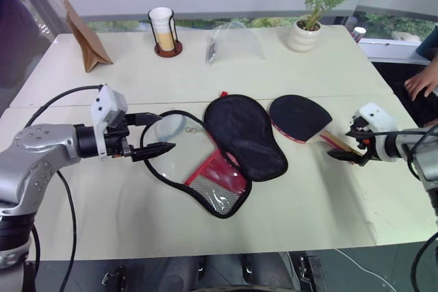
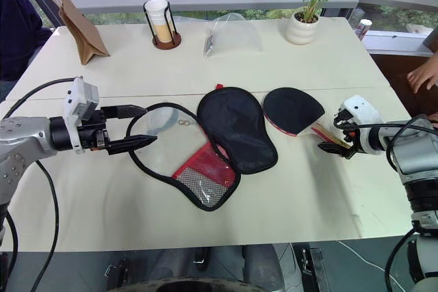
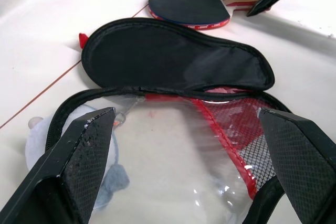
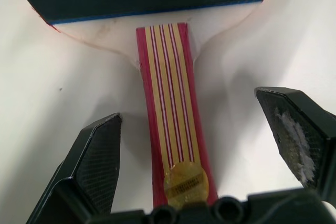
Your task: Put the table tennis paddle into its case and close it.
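Fingers of my right gripper (image 1: 350,147) are straddling the paddle (image 1: 300,117) handle, spread wide. Closing off-centre risks skidding it away from the case (image 1: 226,152). My left gripper (image 1: 159,133) is hanging open beside the case.

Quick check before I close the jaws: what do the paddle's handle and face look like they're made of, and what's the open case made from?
Paddle: handle looks like layered wood, striped red and tan, smooth, with a small round badge at its end; face looks like matte black rubber over a red edge.
Case: seemingly soft black fabric with piped edging; inside, a red mesh panel and a shiny clear film window, probably plastic.
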Controlling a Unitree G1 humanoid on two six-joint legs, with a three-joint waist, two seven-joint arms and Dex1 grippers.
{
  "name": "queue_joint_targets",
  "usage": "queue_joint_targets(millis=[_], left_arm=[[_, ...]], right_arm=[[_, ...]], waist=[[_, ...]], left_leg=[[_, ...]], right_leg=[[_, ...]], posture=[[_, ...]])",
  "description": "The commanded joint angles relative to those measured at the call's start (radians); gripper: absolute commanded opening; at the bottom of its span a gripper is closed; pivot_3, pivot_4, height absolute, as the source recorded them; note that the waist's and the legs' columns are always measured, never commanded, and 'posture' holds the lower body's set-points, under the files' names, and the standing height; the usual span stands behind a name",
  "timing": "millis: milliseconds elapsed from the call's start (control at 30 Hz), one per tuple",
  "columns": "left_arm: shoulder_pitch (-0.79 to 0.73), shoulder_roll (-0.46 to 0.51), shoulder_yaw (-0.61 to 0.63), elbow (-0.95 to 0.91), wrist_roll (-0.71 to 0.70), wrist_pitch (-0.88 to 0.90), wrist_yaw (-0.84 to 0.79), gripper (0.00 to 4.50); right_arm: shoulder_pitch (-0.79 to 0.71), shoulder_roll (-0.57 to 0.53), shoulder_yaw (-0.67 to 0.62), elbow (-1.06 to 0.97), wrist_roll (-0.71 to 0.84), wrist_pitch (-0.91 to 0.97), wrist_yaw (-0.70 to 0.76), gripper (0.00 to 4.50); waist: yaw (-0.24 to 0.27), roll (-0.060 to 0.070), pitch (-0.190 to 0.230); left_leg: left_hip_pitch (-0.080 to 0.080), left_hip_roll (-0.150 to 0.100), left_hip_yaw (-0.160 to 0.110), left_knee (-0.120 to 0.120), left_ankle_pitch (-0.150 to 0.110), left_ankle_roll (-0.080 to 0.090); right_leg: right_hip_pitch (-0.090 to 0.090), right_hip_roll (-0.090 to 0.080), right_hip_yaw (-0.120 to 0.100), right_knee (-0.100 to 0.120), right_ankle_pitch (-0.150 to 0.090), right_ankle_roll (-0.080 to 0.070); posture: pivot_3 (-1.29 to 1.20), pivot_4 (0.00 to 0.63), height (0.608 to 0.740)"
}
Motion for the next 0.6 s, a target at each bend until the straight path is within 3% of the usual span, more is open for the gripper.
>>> queue_joint_targets(millis=[33,167,233,433,600], left_arm=[[-0.007,0.004,0.004,-0.012,0.012,-0.024,-0.01,4.5],[-0.004,0.003,0.008,-0.017,0.017,-0.023,-0.013,4.5],[-0.002,0.003,0.009,-0.019,0.018,-0.023,-0.015,4.5],[-0.01,-0.004,-0.002,-0.009,0.024,-0.029,-0.022,4.5],[-0.043,-0.021,-0.034,0.02,0.041,-0.042,-0.038,4.5]], right_arm=[[-0.03,0.015,-0.012,0.032,0.01,-0.004,0.01,3.51],[-0.039,0.021,-0.016,0.038,0.021,0.016,0.024,1.52],[-0.04,0.018,-0.019,0.021,0.028,0.037,0.029,0.81],[-0.075,0.006,-0.075,-0.082,0.026,0.114,-0.051,0.83],[-0.101,0.011,-0.137,-0.362,0.096,0.344,-0.105,0.83]], waist=[[0.0,0.0,0.0],[0.001,0.0,0.0],[0.001,0.0,0.0],[0.002,0.001,0.0],[0.003,0.003,0.002]], left_leg=[[0.0,0.0,0.0,0.0,0.0,0.0],[0.0,0.0,0.0,0.002,0.0,0.0],[0.0,0.0,0.0,0.003,0.0,0.0],[0.0,0.0,0.0,0.004,0.0,0.0],[-0.001,0.0,0.0,0.004,0.0,0.0]], right_leg=[[0.0,0.0,0.0,0.0,0.0,0.0],[0.001,0.0,0.0,0.0,0.0,0.0],[0.002,0.0,0.0,0.001,0.0,0.0],[0.002,0.0,0.0,0.001,0.0,0.0],[0.0,0.0,0.0,0.002,0.0,0.0]], posture=[[0.0,0.15,0.734],[0.0,0.15,0.734],[0.0,0.15,0.734],[0.0,0.15,0.734],[0.0,0.15,0.734]])
